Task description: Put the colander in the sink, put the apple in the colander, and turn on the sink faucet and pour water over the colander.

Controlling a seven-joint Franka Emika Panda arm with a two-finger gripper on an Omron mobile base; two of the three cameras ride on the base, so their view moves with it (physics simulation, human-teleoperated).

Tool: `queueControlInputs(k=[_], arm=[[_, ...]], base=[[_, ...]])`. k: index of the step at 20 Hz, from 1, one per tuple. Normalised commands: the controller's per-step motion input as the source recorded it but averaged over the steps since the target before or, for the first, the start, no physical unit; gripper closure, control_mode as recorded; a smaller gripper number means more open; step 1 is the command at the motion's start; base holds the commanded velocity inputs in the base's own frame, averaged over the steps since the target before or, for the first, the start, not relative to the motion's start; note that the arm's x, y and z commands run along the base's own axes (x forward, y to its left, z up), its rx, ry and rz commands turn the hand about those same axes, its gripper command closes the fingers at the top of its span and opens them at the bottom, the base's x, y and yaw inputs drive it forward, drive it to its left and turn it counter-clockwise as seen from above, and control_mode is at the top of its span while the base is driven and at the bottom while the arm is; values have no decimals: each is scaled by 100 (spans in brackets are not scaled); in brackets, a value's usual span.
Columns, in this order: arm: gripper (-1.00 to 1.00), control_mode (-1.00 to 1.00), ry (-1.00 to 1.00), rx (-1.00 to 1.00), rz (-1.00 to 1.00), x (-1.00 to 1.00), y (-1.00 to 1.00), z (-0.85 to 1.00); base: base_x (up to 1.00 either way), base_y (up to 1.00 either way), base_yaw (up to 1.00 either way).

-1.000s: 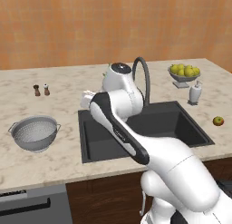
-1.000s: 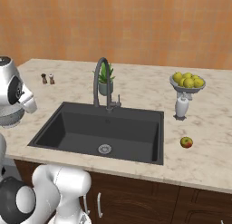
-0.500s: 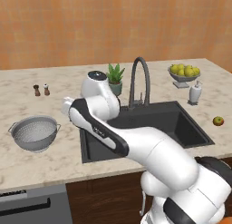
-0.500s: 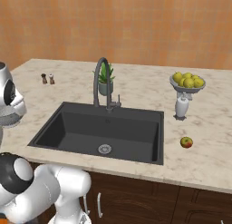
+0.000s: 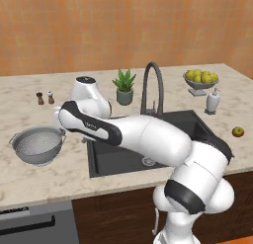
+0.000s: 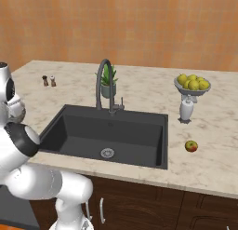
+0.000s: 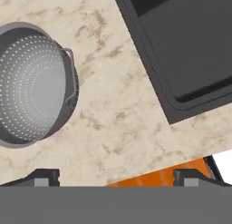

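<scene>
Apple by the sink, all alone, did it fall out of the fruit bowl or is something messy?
Nothing looks spilled or broken. The apple sits upright on the counter right of the sink, apart from the heaped fruit bowl. The colander stands level on the counter left of the sink.

**Colours on and around the black sink**

You see a matte black sink (image 6: 135,131) with a round silver drain (image 6: 107,153), set in a beige counter (image 5: 44,176) veined in brown marble. Left of the sink, the colander (image 5: 37,145) is grey metal dotted with pale holes. Behind the sink, the faucet (image 5: 151,87) is dark grey. Right of the sink, the apple (image 6: 191,145) is yellow-green blushed red. The wall (image 6: 139,24) behind the sink is mottled orange.
</scene>
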Motion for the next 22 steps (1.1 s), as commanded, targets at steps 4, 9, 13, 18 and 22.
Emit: queueControlInputs(k=[4,9,13,18,22], arm=[[-100,-100,0,0,0,29,37,-30],[-100,-100,0,0,2,23,16,-33],[-100,-100,0,0,5,22,4,-30],[-100,-100,0,0,5,27,4,-31],[-100,-100,0,0,4,33,8,-33]], base=[[0,0,0],[0,0,0],[0,0,0],[0,0,0],[0,0,0]])
